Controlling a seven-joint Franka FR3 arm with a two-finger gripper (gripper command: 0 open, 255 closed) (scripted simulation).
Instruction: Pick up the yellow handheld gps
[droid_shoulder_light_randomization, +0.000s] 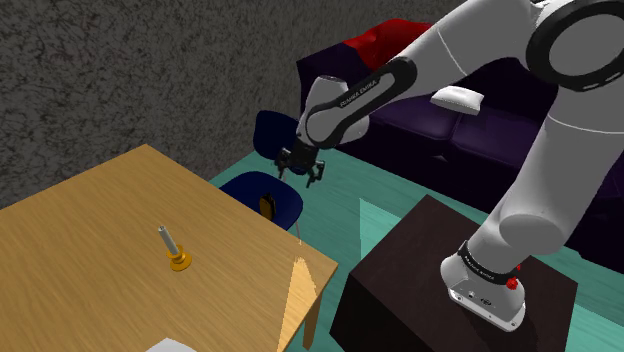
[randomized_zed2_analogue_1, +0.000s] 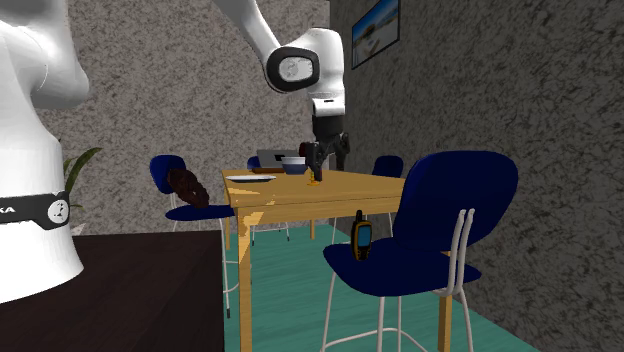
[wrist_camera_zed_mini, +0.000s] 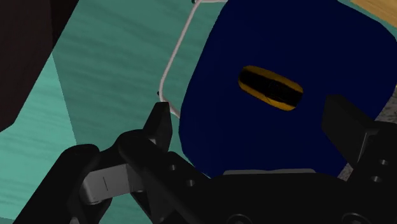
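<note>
Since the fingers (wrist_camera_zed_mini: 160, 127) stand wide apart and hold nothing, this looks like the reaching step. They hang in the air over the blue chair (droid_shoulder_light_randomization: 250, 188), just past the far edge of the wooden bench (droid_shoulder_light_randomization: 120, 230).

The yellow and black gps (wrist_camera_zed_mini: 270, 87) stands up on its end on the chair seat, on the side closest to the bench. From the hand's camera you look down on its top. It is under the fingers and a bit ahead of them, not between them.

Next, I think the hand has to come straight down and slide over a little, so one finger goes on each side of the gps. Then it can squeeze.

From above there is lots of open air. Lower down it gets tight: the bench edge is near on one side and the chair back (randomized_zed2_analogue_1: 455, 190) rises on the other. The gps stands tall, so a bump could tip it over or knock it off the seat.
</note>
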